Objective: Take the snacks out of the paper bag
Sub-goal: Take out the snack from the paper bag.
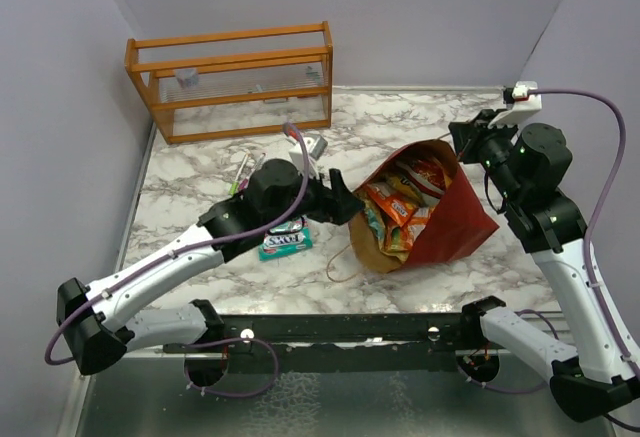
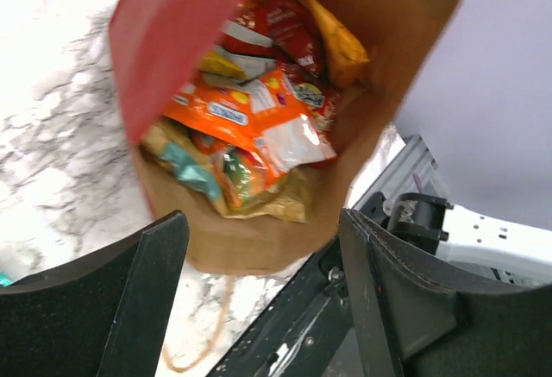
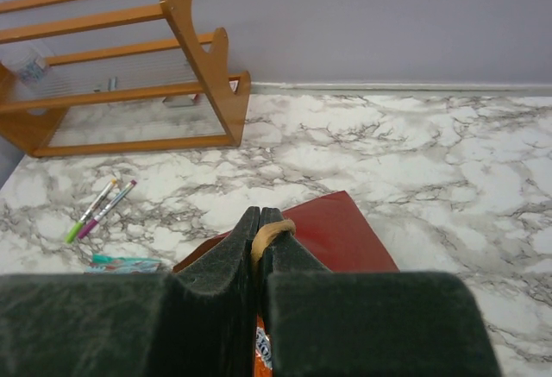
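Observation:
The dark red paper bag (image 1: 462, 219) lies tilted on the marble table, its brown mouth facing left. Inside sit several orange, red, gold and teal snacks (image 1: 400, 207). A teal packet (image 1: 285, 242) lies on the table under my left arm. My left gripper (image 1: 345, 202) hovers open just outside the bag's mouth with nothing between its fingers. In the left wrist view the left gripper (image 2: 263, 222) frames the bag (image 2: 164, 40) and the snacks (image 2: 259, 118). My right gripper (image 3: 260, 217) is shut on the bag's tan cord handle (image 3: 274, 232) above the red bag (image 3: 341, 235). The top view puts the right gripper (image 1: 460, 140) at the bag's far corner.
An orange wooden rack (image 1: 230, 82) stands at the back left. Pink and green pens (image 1: 240, 172) lie in front of it. The bag's other cord handle (image 1: 340, 262) trails on the table near the black front rail (image 1: 340, 327). Walls close in left, right and behind.

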You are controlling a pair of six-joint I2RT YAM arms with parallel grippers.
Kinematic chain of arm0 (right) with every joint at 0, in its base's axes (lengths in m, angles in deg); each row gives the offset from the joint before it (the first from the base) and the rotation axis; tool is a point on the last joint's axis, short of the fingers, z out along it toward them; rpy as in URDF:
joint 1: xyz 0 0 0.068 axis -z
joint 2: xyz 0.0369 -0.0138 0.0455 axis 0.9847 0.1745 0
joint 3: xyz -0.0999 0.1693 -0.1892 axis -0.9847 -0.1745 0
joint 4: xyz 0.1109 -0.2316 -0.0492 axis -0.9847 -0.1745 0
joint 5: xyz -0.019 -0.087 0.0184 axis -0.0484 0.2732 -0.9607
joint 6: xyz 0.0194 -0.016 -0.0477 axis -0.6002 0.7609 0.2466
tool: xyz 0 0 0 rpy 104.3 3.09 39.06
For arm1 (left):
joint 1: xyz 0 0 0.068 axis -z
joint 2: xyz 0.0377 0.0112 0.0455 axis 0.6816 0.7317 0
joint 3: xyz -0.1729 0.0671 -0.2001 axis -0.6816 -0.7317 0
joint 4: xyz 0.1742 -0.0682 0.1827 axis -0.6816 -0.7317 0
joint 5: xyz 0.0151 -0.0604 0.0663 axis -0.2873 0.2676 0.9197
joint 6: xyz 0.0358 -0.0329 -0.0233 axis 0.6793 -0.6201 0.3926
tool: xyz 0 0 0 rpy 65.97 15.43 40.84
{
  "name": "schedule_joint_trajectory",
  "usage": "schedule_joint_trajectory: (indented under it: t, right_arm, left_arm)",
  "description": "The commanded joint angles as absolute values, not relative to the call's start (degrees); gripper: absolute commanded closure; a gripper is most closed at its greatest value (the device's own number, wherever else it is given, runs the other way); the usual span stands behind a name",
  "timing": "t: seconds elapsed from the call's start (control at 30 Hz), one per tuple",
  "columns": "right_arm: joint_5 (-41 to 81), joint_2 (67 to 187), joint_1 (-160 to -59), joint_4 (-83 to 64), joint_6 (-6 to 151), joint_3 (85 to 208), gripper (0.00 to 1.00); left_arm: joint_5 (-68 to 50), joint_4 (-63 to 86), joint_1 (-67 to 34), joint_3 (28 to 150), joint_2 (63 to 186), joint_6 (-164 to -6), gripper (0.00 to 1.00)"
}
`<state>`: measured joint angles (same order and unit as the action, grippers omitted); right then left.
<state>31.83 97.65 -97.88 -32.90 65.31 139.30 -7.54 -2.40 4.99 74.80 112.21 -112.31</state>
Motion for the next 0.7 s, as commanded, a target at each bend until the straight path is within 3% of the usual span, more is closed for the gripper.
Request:
schedule_joint_trajectory:
  t: [0.0,0.13,0.3,0.53,0.67]
  right_arm:
    - [34.96,95.38,-97.71,-27.17,64.18,141.81,0.98]
    - [33.33,94.32,-97.71,-27.02,64.12,141.55,0.98]
    - [30.95,93.27,-97.71,-27.85,64.33,141.73,0.98]
    - [30.9,91.86,-97.71,-28.37,63.98,142.13,0.98]
    - [30.55,91.47,-97.71,-28.66,63.9,142.67,0.98]
  left_arm:
    - [7.19,2.31,16.14,74.99,113.32,-112.92,0.29]
    - [13.71,1.98,24.59,78.51,120.75,-110.31,0.32]
    - [17.05,-6.91,25.68,88.39,130.93,-110.83,0.4]
    - [23.22,-0.33,24.84,83.11,134.19,-125.69,0.44]
    - [18.56,4.35,23.03,82.21,137.92,-133.86,0.45]
